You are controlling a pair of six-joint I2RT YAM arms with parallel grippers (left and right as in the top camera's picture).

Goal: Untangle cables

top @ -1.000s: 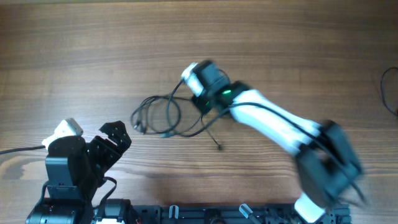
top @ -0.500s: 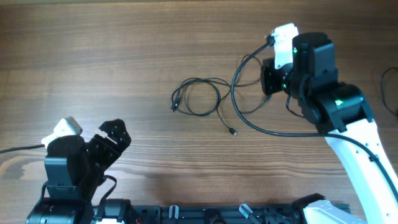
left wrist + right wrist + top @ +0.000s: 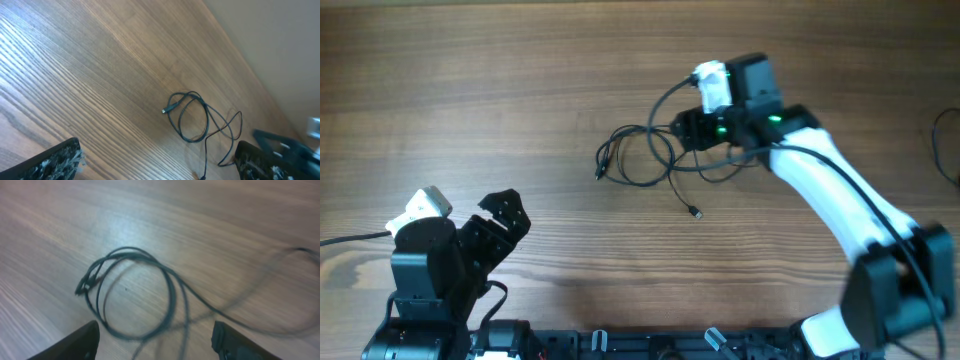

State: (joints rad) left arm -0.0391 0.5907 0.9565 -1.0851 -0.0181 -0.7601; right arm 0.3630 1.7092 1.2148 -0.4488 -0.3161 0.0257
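Observation:
The cables (image 3: 642, 158) lie as thin black cords on the wooden table, in a round loop with strands trailing right. One plug (image 3: 600, 170) sits at the loop's left, another (image 3: 695, 212) below it. My right gripper (image 3: 682, 130) hovers open over the loop's right side. In the right wrist view the loop (image 3: 135, 295) lies on the wood ahead of the open gripper (image 3: 155, 345), with nothing held. My left gripper (image 3: 510, 228) stands open near the front left, far from the cords. The left wrist view shows the loop (image 3: 192, 117) beyond its open gripper (image 3: 157, 165).
Another thin black cord (image 3: 945, 140) curves at the table's right edge. The arm bases and a black rail (image 3: 650, 345) run along the front edge. Bare wood (image 3: 470, 90) fills the back left.
My right gripper has opened and let go of the cable it was pulling to the right. It has swung back left over the loop, and the released strand now lies slack on the table.

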